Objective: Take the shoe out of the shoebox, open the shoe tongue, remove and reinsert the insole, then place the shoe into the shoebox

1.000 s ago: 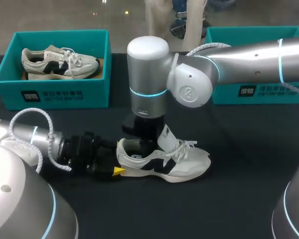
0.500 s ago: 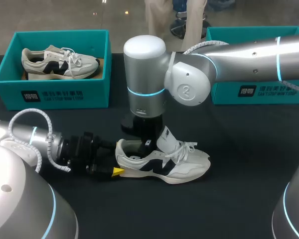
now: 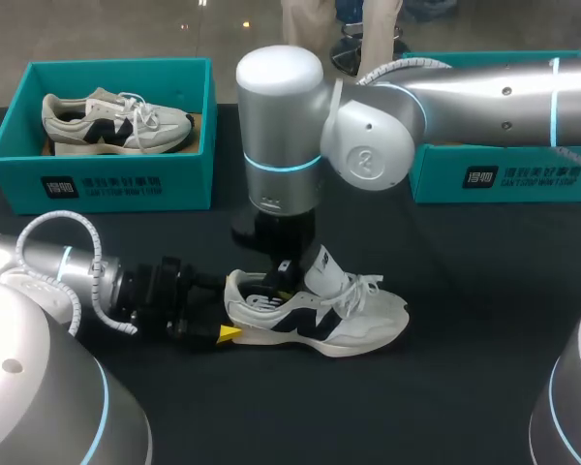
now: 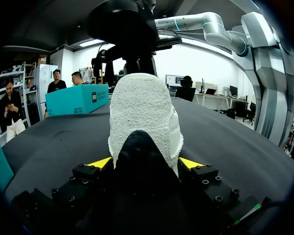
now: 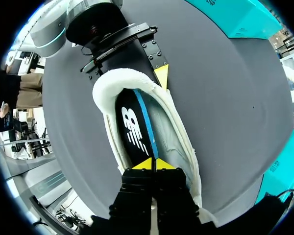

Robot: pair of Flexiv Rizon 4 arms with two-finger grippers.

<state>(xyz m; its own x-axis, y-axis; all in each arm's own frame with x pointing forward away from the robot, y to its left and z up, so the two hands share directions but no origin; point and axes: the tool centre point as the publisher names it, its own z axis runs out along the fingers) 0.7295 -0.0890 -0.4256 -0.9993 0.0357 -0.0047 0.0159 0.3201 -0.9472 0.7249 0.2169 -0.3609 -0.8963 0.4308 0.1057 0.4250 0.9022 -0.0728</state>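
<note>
A white and black sneaker lies on its sole on the black table, toe to the right. My left gripper lies low at its heel, and its yellow fingers press both sides of the heel. My right gripper comes straight down into the shoe's opening. In the right wrist view its tips are pinched together on the edge of the black insole, which stands tilted up inside the collar. The tongue is folded up beside the right gripper.
A teal shoebox at the back left holds a second sneaker. Another teal box stands at the back right behind my right arm. Bare black table lies in front of and to the right of the shoe.
My right gripper has closed on the insole inside the shoe and risen a little, tipping the insole's edge up. The left gripper and the shoe have stayed put.
</note>
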